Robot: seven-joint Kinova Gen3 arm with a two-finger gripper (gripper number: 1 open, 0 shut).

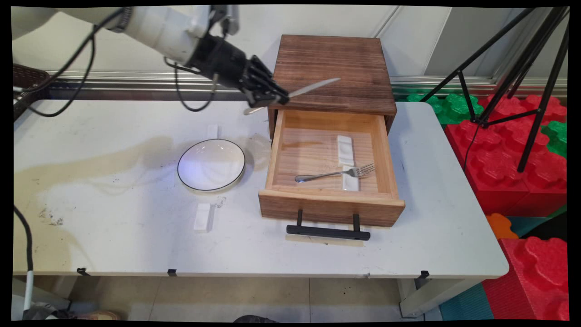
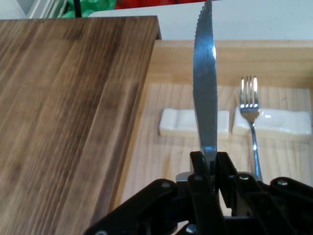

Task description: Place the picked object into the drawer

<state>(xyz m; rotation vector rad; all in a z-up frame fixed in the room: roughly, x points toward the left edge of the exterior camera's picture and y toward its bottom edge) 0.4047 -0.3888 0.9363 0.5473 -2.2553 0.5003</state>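
End effector (image 1: 278, 96) grips knife (image 1: 313, 87) — handle mostly hidden — above drawer (image 1: 330, 206).

Even, soft indoor light fills the scene, bright enough that the white table (image 1: 113, 236) reads pale and a little washed out. Shadows are faint and diffuse: a soft one lies left of the wooden drawer box (image 1: 333, 72) on the tabletop, another left of the bowl (image 1: 211, 164). The bowl's inside carries a mild sheen. In the main view straight lines stay nearly straight, as the table's near rim does. In the hand view the knife blade (image 2: 205, 93) shows a bright glare streak and the fork (image 2: 249, 98) glints; the gripper (image 2: 211, 164) linkage at the bottom is dark and slightly soft.
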